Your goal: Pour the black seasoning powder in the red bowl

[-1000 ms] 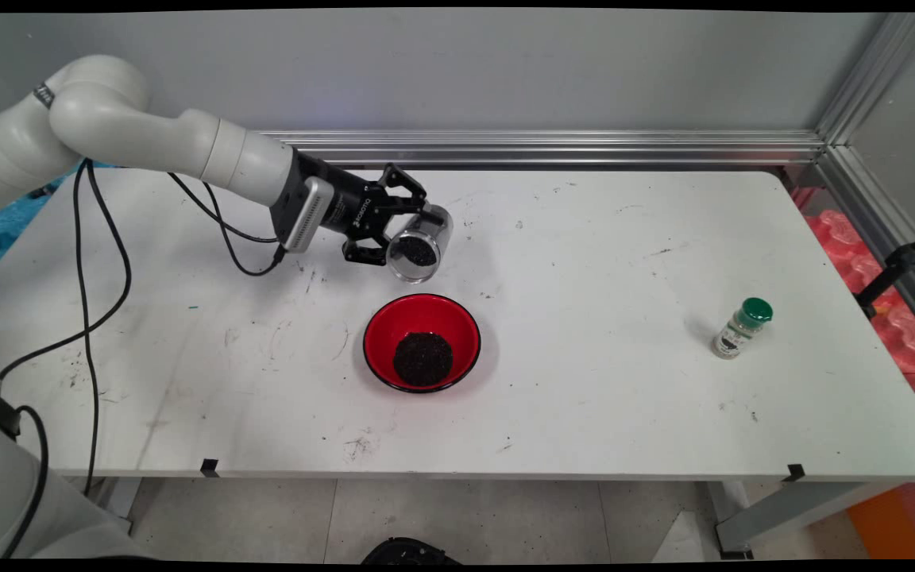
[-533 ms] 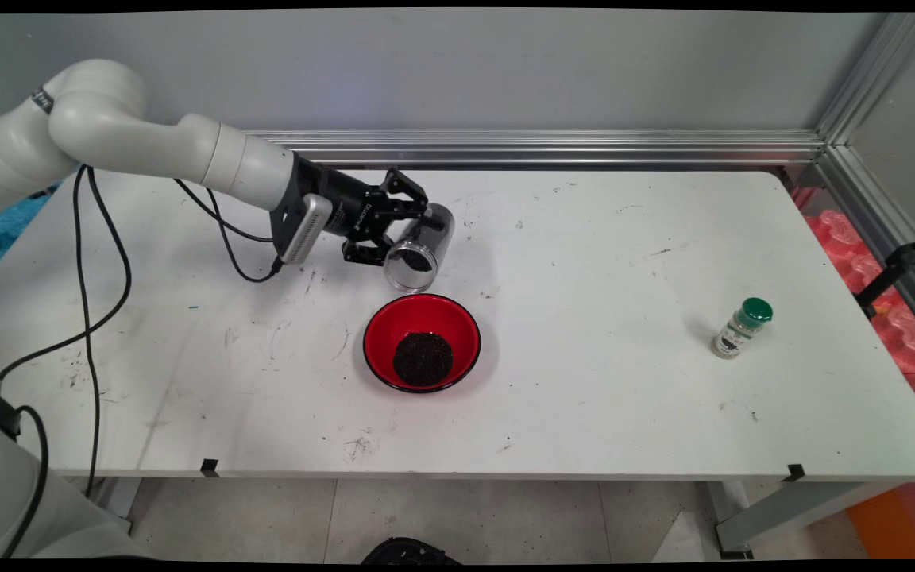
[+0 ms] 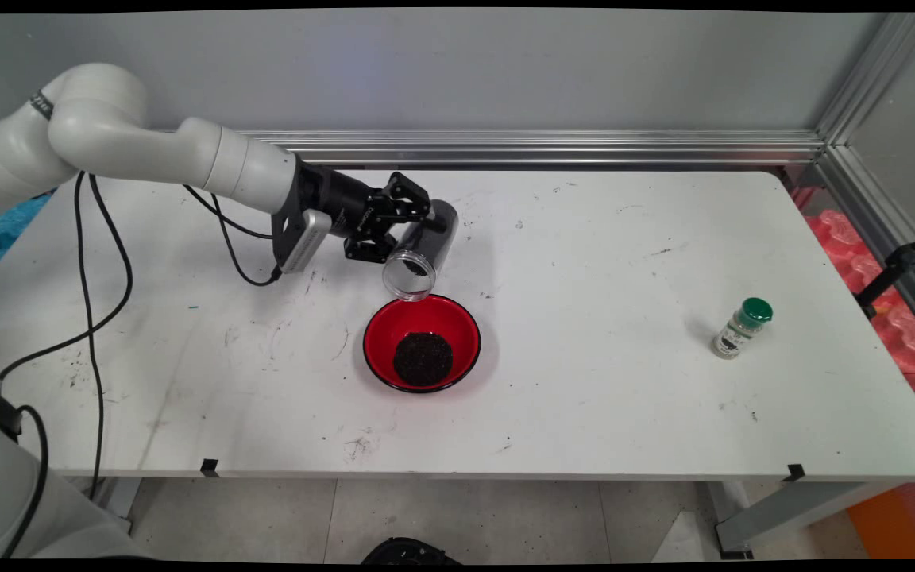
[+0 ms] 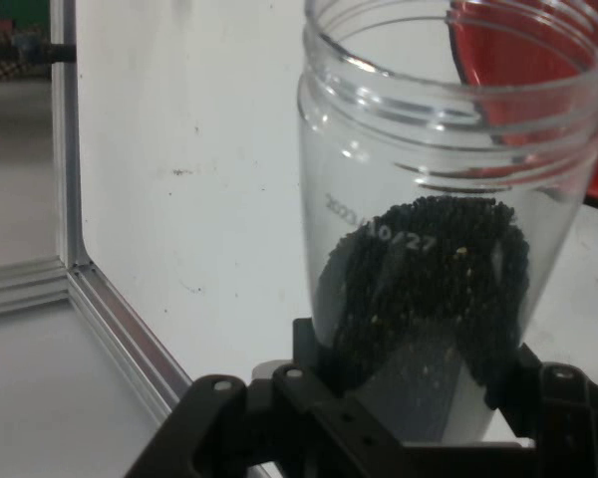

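Your pincer is clamped shut around a clear jar of small black grains, held above the worktop. The jar tilts mouth-down so its open rim hangs just over the far edge of the red bowl below the pincer; that tilt would let the grains slide toward the mouth. The bowl already holds a dark heap. Far off to the pincer's side, well apart, stands a green-capped bottle. In the hand view the fingers show at both sides of the jar, and the bowl is cut off.

Main view: fixed, high over bench near side, facing back wall. Hand view: close, along jaws. Shared: clear jar, red bowl
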### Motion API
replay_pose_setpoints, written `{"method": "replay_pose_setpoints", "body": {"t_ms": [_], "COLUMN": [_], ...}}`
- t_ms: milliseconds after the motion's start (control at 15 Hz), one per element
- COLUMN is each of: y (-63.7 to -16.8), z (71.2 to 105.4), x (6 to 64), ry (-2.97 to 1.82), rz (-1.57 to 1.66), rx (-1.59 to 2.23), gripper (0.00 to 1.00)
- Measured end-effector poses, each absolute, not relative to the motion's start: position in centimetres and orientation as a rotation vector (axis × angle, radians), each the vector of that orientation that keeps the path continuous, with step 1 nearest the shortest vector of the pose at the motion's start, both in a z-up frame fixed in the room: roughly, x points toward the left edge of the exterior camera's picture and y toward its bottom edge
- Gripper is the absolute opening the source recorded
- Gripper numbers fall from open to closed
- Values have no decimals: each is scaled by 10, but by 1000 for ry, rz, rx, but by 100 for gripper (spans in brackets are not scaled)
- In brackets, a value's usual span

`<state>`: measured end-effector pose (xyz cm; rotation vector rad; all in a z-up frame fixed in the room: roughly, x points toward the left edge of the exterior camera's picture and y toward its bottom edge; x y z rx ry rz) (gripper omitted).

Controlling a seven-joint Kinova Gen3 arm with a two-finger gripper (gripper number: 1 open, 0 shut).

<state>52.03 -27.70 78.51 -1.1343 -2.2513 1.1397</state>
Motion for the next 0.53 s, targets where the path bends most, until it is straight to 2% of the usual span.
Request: {"method": "replay_pose_setpoints", "body": {"t_ms": [533], "y": [-272], "z": [787], "x": [511], "ry": [-2229], "rz": [1220], "rx": [-1256], "gripper": [0]}}
